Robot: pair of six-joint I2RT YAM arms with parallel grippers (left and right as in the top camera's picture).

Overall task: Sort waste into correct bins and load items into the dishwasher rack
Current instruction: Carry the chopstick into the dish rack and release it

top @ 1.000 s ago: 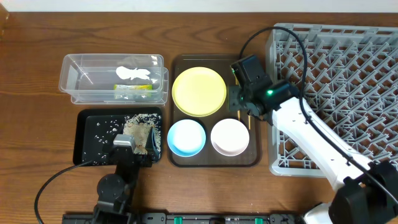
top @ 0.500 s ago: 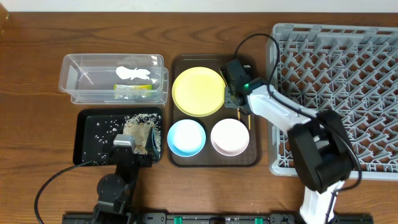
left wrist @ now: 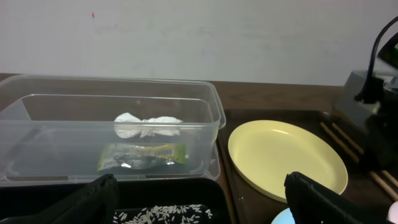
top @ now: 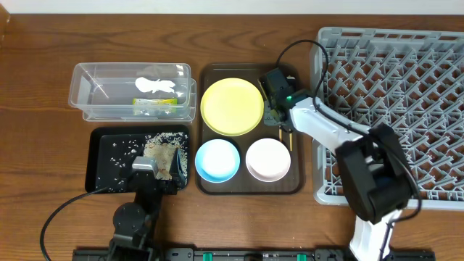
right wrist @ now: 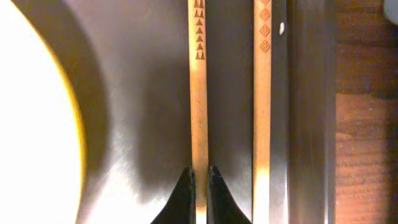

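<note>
My right gripper (top: 280,116) is low over the right side of the brown tray (top: 250,187). In the right wrist view it (right wrist: 199,179) is shut on the left wooden chopstick (right wrist: 198,93). The second chopstick (right wrist: 262,112) lies parallel by the tray rim. The pale-yellow plate (top: 232,106), light-blue bowl (top: 217,159) and white bowl (top: 268,159) sit on the tray. The clear tub (top: 87,98) holds the white paper scrap (top: 156,83) and the green-yellow wrapper (top: 154,103). The black tray (top: 101,156) holds rice bits (top: 165,138). My left gripper (left wrist: 205,205) is open and empty above the black tray.
The grey dishwasher rack (top: 391,116) fills the right side, its left wall just right of the brown tray. Bare wooden table (top: 43,43) lies around the bins. The plate's edge (right wrist: 31,124) is close on the left of the held chopstick.
My right arm has swung left and down from the rack's edge onto the chopsticks on the tray. The left arm has not moved.
</note>
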